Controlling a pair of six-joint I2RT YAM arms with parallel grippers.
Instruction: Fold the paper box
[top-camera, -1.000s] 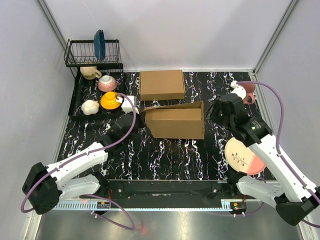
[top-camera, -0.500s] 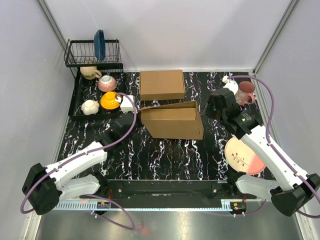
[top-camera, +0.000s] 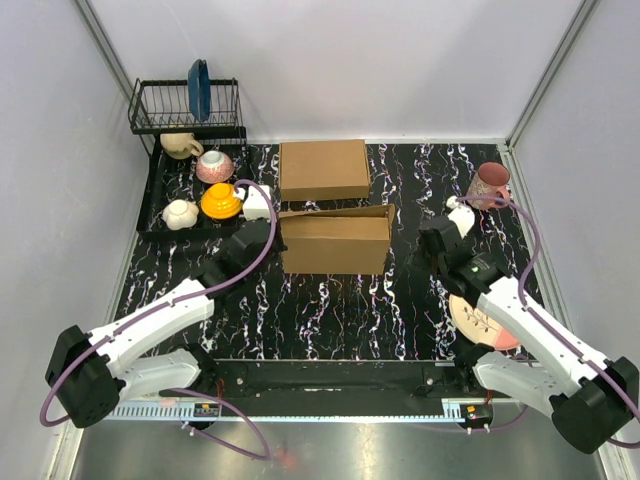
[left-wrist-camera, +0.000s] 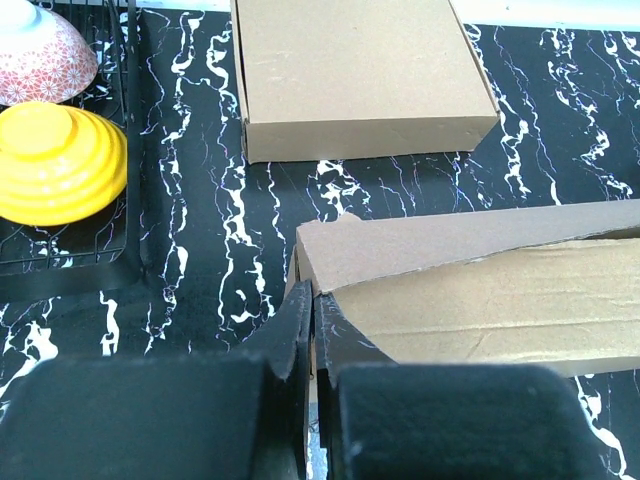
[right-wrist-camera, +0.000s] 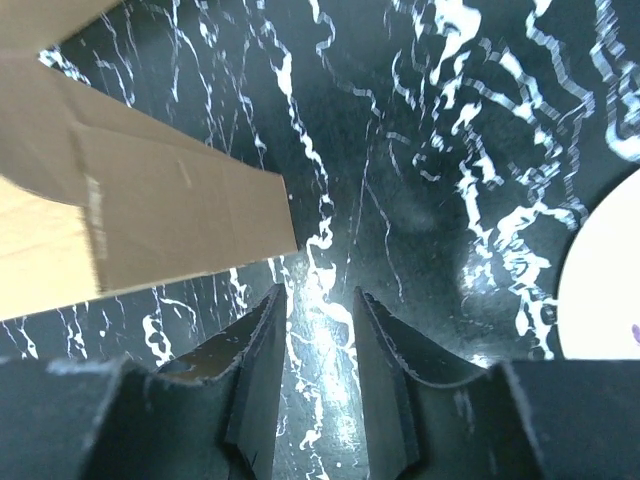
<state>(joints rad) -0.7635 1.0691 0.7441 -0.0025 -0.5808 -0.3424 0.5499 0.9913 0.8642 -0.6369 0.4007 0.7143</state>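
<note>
The paper box (top-camera: 335, 242) lies mid-table, partly formed, with its lid panel leaning low over the body. My left gripper (top-camera: 268, 234) is at its left end. In the left wrist view the jaws (left-wrist-camera: 312, 312) are pressed together on the box's left end wall (left-wrist-camera: 470, 290). My right gripper (top-camera: 436, 246) is open and empty, a short way off the box's right end. In the right wrist view its fingers (right-wrist-camera: 318, 312) hang over bare table, with the box's corner (right-wrist-camera: 150, 210) up and to the left.
A neatly formed cardboard box (top-camera: 322, 168) sits just behind the paper box and also shows in the left wrist view (left-wrist-camera: 365, 75). A dish rack (top-camera: 188, 105), bowls and a yellow bowl (top-camera: 220, 200) stand at back left. A pink mug (top-camera: 488, 182) and a plate (top-camera: 480, 315) are on the right.
My right gripper has moved down beside the box's right end. The box has shifted a little left and its lid leans lower. The left gripper moved slightly left with it.
</note>
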